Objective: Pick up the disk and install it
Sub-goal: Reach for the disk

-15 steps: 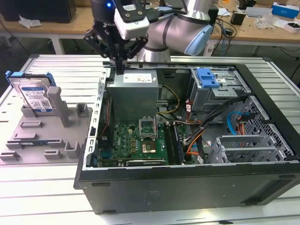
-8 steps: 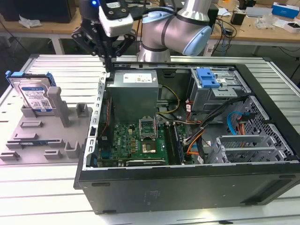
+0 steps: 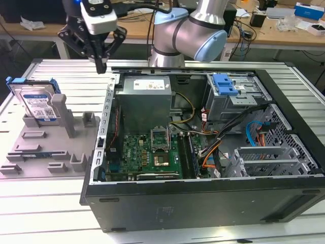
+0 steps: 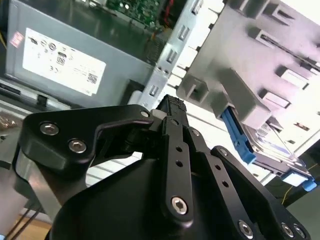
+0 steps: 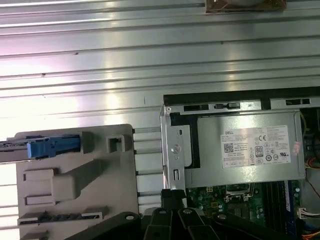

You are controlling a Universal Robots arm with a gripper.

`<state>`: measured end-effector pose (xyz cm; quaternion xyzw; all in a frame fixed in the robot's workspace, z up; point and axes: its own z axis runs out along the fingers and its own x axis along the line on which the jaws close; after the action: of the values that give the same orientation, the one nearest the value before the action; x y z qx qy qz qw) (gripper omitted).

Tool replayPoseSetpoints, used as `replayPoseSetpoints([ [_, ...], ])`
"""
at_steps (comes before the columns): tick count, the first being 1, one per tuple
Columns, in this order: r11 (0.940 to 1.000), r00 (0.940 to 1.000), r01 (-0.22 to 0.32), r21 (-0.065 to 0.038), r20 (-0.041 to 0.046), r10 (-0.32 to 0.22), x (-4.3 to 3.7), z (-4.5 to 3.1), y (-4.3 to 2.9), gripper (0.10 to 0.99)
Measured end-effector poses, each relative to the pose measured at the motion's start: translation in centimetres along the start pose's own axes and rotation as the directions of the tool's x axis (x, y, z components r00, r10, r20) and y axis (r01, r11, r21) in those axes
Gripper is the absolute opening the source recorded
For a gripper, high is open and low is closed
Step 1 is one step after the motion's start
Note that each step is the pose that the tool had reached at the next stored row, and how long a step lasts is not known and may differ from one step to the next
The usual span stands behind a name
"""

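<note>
your gripper [image 3: 102,68] hung clenched on nothing, its fingers pressed tip to tip. it was above the ribbed table [image 3: 61,71], just off the far corner of the open computer case [image 3: 203,203] and near the power supply [image 3: 144,99]. the disk [image 3: 36,104] was not in hand. it stood on edge in the grey fixture [image 3: 63,142] at the exterior view's left, with its label toward that camera and its blue bracket [image 3: 20,81] along the top. from the tool it lay away from the case, toward the exterior view's left and lower down. it was well apart from the fingers, with bare fixture and table between. in the first wrist view the disk [image 5: 50,147] showed edge-on as a thin blue strip, so i judged that its long top edge ran roughly parallel to the case's far wall. with the drive seated in its holder and the fingers empty, the pick had not yet been made.
</note>
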<state>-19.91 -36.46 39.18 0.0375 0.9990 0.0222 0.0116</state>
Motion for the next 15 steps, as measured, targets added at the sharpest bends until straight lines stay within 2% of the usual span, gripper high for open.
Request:
replayPoseSetpoints([
  [7, 1.0, 1.0, 0.0, 0.0, -0.0011, 0.0, 2.68, 0.02, 0.97, 0.106],
  [8, 1.0, 1.0, 0.0, 0.0, -0.0014, 0.0, 3.36, 0.02, 1.21, 0.106],
  [12, 1.0, 1.0, 0.0, 0.0, -0.002, 0.0, 4.81, 0.04, 1.67, 0.106],
  [15, 1.0, 1.0, 0.0, 0.0, -0.0031, 0.0, 6.33, 0.06, 2.1, 0.106],
])
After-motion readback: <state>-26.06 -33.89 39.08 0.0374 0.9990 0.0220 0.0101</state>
